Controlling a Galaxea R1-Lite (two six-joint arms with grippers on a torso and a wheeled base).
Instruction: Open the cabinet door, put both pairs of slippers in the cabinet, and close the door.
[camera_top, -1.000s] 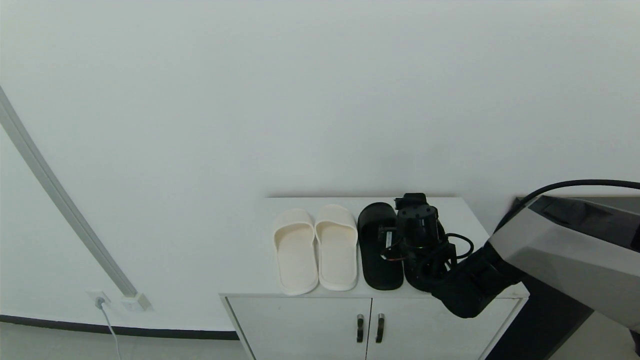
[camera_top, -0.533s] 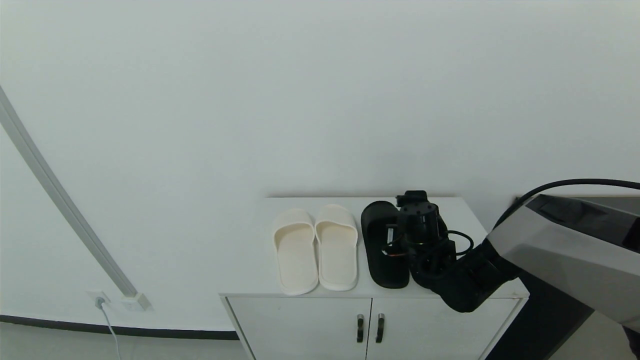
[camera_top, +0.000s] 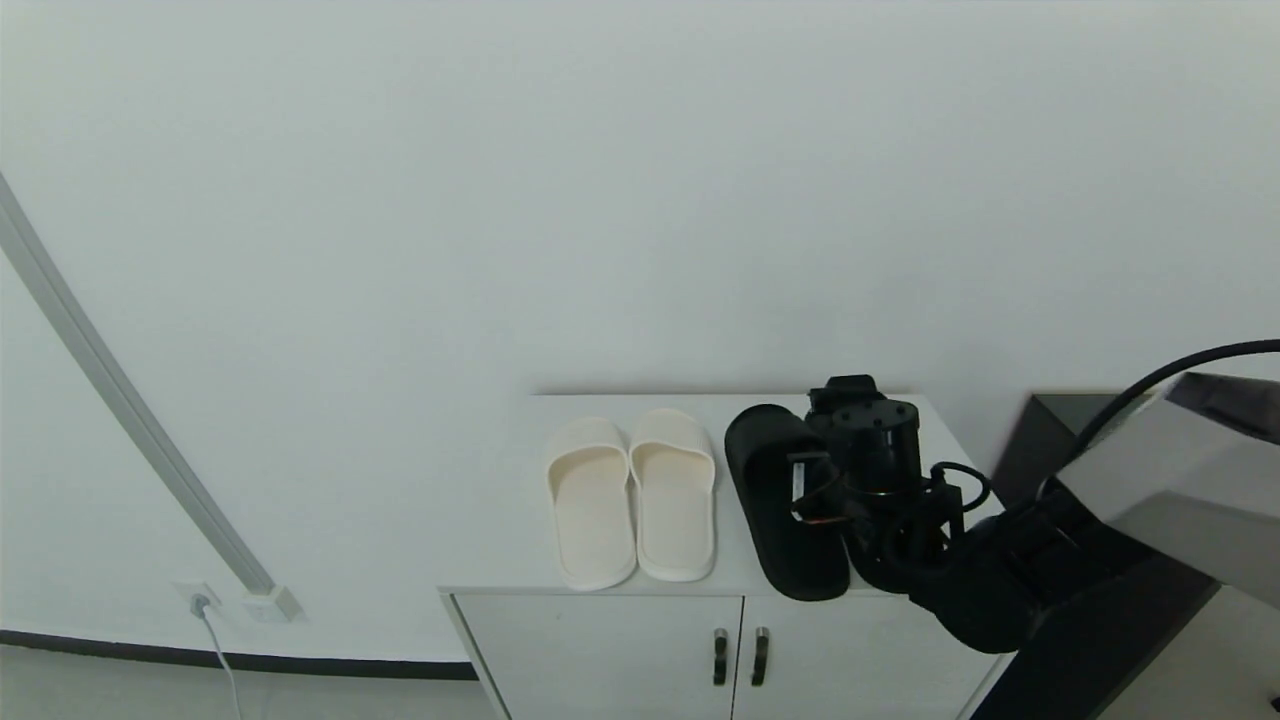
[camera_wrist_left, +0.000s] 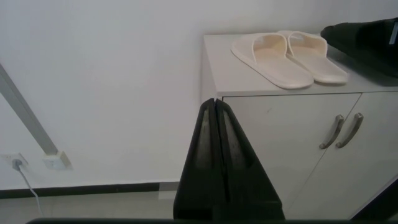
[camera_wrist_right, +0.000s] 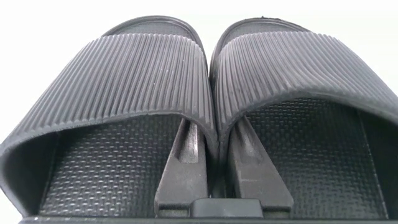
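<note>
A pair of black slippers (camera_top: 785, 500) lies on the right of the white cabinet's top (camera_top: 520, 560), heels reaching past the front edge. My right gripper (camera_wrist_right: 214, 134) is shut on the black slippers: one finger sits inside each slipper, and together they pinch the two adjoining strap walls (camera_wrist_right: 211, 81). A pair of cream slippers (camera_top: 632, 497) lies side by side on the left of the top. The two cabinet doors (camera_top: 600, 645) are closed, with their dark handles (camera_top: 740, 655) at the middle. My left gripper (camera_wrist_left: 216, 118) hangs shut and holds nothing, low and to the left of the cabinet (camera_wrist_left: 273, 137).
The cabinet stands against a white wall. A grey conduit (camera_top: 120, 400) runs diagonally down to a wall socket with a plugged cable (camera_top: 200, 603) at the left. A dark object (camera_top: 1040, 430) stands just right of the cabinet.
My right gripper has drawn the black slippers to the right and toward the cabinet's front edge. The cream slippers and doors have not moved.
</note>
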